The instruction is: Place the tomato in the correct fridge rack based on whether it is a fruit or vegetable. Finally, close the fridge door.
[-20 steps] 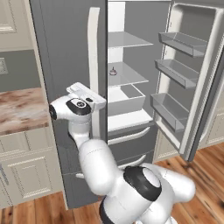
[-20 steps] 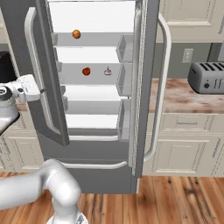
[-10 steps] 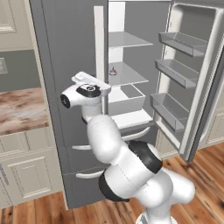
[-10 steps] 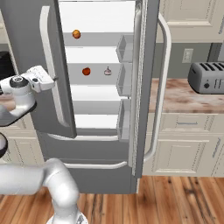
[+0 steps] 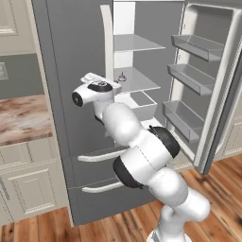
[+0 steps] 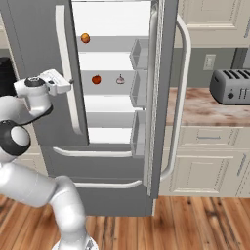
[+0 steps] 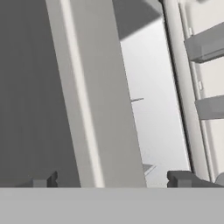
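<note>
Left to right, right base view: the gripper [image 6: 70, 82] is at the edge of the left fridge door [image 6: 39, 58], beside that door's vertical handle [image 6: 68, 68]; in the hand view its two dark tips stand well apart with the door's handle between them, so the fingers are spread and hold nothing. Next comes the open fridge interior. An orange round fruit [image 6: 85, 38] lies on the upper shelf. The tomato [image 6: 96, 79] rests on the middle shelf [image 6: 105, 84], near a small pale item [image 6: 120, 79] to its right but apart from it. Farther right, the right fridge door [image 6: 163, 97] stands wide open, edge-on to this camera; a toaster [image 6: 230, 86] sits on the counter beyond.

The tomato appears as a small, smooth, round red ball, much smaller than the hand. By judgement it is light, slightly yielding and easily bruised, with a slick skin that may let it roll or slip; a gentle pinch across its widest middle, fingers on opposite sides, would suit best. It already lies inside the fridge, so door closing seems the step in hand
</note>
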Tool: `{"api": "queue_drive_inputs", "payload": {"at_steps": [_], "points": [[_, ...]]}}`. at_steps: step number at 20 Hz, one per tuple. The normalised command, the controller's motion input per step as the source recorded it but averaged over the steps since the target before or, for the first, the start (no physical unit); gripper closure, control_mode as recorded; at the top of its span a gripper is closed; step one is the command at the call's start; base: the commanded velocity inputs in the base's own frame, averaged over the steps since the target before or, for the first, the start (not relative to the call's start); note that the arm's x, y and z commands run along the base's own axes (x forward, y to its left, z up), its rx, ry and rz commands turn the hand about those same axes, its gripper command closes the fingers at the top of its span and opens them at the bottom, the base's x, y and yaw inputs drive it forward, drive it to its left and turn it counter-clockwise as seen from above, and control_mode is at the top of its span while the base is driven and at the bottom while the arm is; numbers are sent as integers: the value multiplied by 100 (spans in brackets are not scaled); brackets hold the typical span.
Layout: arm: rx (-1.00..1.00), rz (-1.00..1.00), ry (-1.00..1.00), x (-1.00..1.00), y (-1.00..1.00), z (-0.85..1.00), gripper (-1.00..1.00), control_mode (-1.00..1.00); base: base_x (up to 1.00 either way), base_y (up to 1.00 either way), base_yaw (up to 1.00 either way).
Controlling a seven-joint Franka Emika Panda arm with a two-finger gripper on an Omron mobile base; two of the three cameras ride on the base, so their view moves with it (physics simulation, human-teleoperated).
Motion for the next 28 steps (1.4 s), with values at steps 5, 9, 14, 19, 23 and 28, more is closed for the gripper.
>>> {"api": "queue_drive_inputs", "payload": {"at_steps": [5,9,14,19,23,28], "points": [[0,0,7,50,0,0,-100,-100,0,0,0],[0,0,6,78,0,0,-100,-100,0,0,0],[0,0,1,17,0,0,-100,-100,0,0,0],[0,0,-2,-62,-4,18,-100,-100,0,0,0],[0,0,-4,-60,-1,45,-100,-100,0,0,0],[0,-2,-4,-56,-2,57,-100,-100,0,0,0]]}}
